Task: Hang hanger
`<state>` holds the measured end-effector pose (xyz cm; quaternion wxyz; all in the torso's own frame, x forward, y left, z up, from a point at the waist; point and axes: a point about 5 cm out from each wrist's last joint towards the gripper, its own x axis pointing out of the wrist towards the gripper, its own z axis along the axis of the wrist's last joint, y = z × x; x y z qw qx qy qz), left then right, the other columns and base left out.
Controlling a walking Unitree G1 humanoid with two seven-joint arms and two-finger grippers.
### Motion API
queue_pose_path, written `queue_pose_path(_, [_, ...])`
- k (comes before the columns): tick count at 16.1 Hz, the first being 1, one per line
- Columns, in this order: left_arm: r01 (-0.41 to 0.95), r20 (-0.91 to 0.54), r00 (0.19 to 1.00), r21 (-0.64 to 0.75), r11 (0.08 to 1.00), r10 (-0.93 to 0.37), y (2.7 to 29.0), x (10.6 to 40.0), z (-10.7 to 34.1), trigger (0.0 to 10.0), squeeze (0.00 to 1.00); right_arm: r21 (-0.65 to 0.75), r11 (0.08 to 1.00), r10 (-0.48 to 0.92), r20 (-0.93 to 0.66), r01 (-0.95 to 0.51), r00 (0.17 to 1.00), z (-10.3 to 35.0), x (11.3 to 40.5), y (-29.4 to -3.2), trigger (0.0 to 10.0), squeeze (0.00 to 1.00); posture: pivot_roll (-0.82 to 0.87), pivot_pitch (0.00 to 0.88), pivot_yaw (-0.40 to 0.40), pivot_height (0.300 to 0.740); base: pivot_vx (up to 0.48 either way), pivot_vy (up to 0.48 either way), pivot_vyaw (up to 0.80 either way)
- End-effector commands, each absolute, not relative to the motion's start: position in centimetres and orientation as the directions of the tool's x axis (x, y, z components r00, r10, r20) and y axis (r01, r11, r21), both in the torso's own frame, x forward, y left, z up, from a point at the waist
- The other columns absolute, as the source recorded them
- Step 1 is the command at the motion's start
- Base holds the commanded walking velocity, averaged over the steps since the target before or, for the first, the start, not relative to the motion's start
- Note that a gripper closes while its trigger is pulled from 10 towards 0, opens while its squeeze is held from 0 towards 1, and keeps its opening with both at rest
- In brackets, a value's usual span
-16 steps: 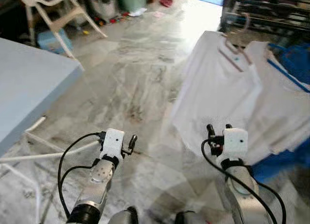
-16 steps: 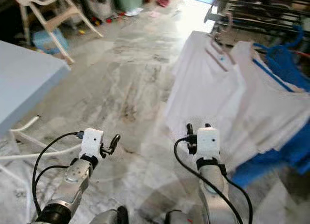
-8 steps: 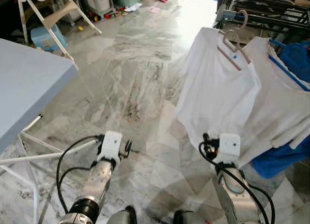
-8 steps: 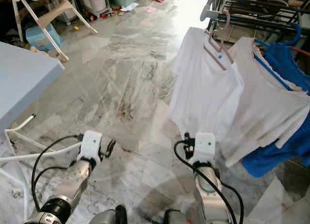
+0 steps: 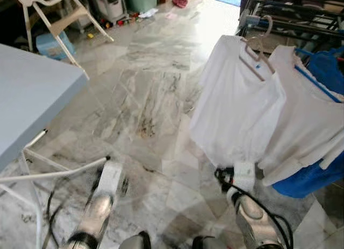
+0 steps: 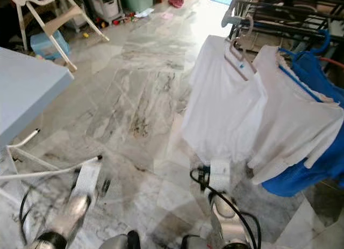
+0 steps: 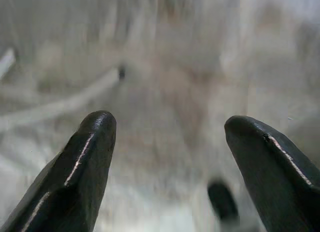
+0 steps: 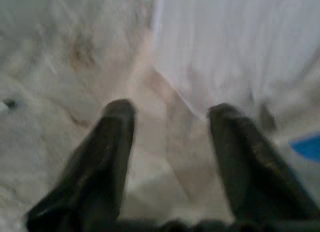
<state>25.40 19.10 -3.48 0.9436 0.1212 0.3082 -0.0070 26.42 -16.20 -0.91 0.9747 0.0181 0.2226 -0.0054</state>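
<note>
We see both arms lower than a second ago, the left gripper (image 5: 110,176) blurred over the marble floor (image 5: 150,98) beside the blue bench (image 5: 32,93). The white shirt (image 5: 236,109) on its hanger (image 5: 257,55) already hangs from the drying rack (image 5: 290,18). Both wrist views show what the head views cannot: the left gripper's fingers (image 7: 95,142) released wide, and the right gripper (image 8: 170,117) likewise parted and empty near the shirt's hem.

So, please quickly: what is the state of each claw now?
Left claw: open, holding nothing, over the grey marble floor.
Right claw: open, holding nothing, near the white shirt.
</note>
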Motion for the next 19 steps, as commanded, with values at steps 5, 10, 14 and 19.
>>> queue_pose_path(5, [0.106, -0.746, 0.659, 0.214, 0.971, 0.093, 19.3, 23.0, -5.7, 10.0, 0.00, 0.080, 0.995, 0.003, -0.643, 0.064, 0.766, -5.0, 23.7, -16.6, 10.0, 0.00, -0.06, 0.127, 0.020, 0.740, 0.000, 0.000, 0.00])
queue_pose_path(10, [0.123, -0.763, 0.632, 0.269, 0.955, 0.133, 19.7, 22.7, -6.0, 10.0, 0.00, 0.118, 0.987, 0.004, -0.685, 0.106, 0.728, -5.7, 23.1, -16.6, 10.0, 0.00, -0.05, 0.115, 0.025, 0.740, 0.000, 0.000, 0.00])
queue_pose_path(14, [0.067, -0.780, 0.604, 0.255, 0.965, 0.164, 20.1, 21.9, -6.4, 10.0, 0.00, 0.143, 0.985, 0.026, -0.686, 0.100, 0.727, -5.8, 23.2, -16.0, 10.0, 0.00, -0.04, 0.117, 0.019, 0.740, 0.000, 0.000, 0.00])
queue_pose_path(19, [0.007, -0.801, 0.574, 0.215, 0.977, 0.172, 20.4, 21.3, -6.8, 10.0, 0.00, 0.136, 0.988, 0.041, -0.690, 0.073, 0.723, -5.7, 23.3, -15.7, 10.0, 0.00, -0.03, 0.123, 0.015, 0.740, 0.000, 0.000, 0.00])
